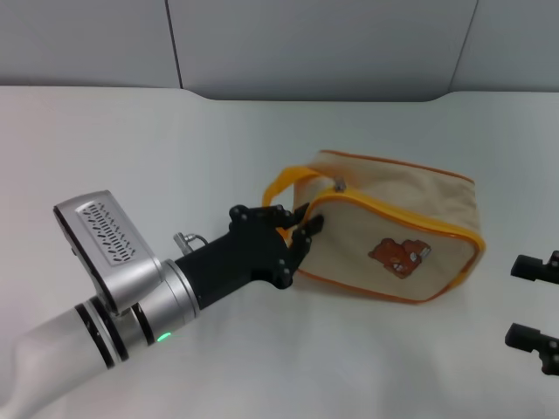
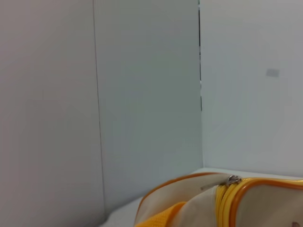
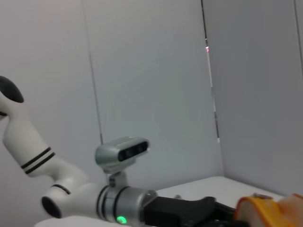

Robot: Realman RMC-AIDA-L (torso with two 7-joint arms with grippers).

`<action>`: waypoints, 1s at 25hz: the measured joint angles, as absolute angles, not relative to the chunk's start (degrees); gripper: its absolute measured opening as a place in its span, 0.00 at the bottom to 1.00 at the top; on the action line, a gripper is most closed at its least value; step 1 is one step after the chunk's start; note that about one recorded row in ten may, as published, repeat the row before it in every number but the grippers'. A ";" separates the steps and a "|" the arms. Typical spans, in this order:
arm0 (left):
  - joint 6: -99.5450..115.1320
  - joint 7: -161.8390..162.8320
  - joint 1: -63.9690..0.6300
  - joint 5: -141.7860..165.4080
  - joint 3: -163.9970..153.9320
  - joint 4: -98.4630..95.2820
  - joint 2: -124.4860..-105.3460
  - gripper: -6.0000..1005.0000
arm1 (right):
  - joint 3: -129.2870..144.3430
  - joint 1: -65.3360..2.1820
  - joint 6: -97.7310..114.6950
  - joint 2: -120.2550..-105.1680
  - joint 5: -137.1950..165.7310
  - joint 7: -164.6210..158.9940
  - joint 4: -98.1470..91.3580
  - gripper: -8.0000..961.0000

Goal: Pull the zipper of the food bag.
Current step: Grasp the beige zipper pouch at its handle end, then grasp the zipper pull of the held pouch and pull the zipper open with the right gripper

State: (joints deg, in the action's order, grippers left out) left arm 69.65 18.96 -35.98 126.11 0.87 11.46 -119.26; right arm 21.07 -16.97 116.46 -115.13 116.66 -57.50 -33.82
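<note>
1. The zipper [image 1: 397, 216] runs as a thin orange-yellow line round the bear panel of the food bag [image 1: 384, 227]. Its small silver pull tab [image 1: 338, 185] sits at the top corner nearest the strap loop [image 1: 281, 185]; the left wrist view shows the same tab [image 2: 232, 180] at the end of the track.
2. Bag lies on its side on the white desk [image 1: 131, 148], about mid-scene, bear panel facing up and toward the robot.
3. Left tool [image 1: 293, 231] is at the bag's strap-side end, fingers narrowed onto the corner edge of the panel and piping just below the tab. It looks to be pinching fabric, not the tab itself.
4. Right tool [image 1: 537, 305] is moving above the desk at the right edge, well apart from the bag, fingers spread, holding nothing.
5. Progress, by judgement: early. Zip line appears fully closed, tab at its end stop. Bag is braced; tab still needs grasping and pulling along the track.
</note>
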 joint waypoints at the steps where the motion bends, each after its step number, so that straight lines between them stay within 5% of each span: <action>1: 70.20 18.12 -35.98 126.10 0.97 11.09 -119.23 0.14 | 20.69 -16.87 116.12 -115.24 116.36 -57.15 -33.73 0.83; 8: 77.20 13.16 -35.60 125.94 2.49 5.97 -118.93 0.14 | 11.17 -18.03 106.86 -119.51 112.75 -45.59 -29.87 0.83; 19: 86.82 11.86 -35.61 125.98 2.04 0.64 -118.66 0.13 | 6.16 -26.23 91.87 -119.66 96.24 28.73 8.52 0.83; 25: 89.05 11.93 -35.89 126.00 2.02 -0.59 -118.65 0.12 | 6.65 -30.02 84.26 -119.68 96.95 35.38 11.43 0.83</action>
State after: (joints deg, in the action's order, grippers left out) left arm 89.05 11.93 -35.89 126.00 2.02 -0.59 -118.65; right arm 6.66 -30.02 84.26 -119.68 96.95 35.38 11.43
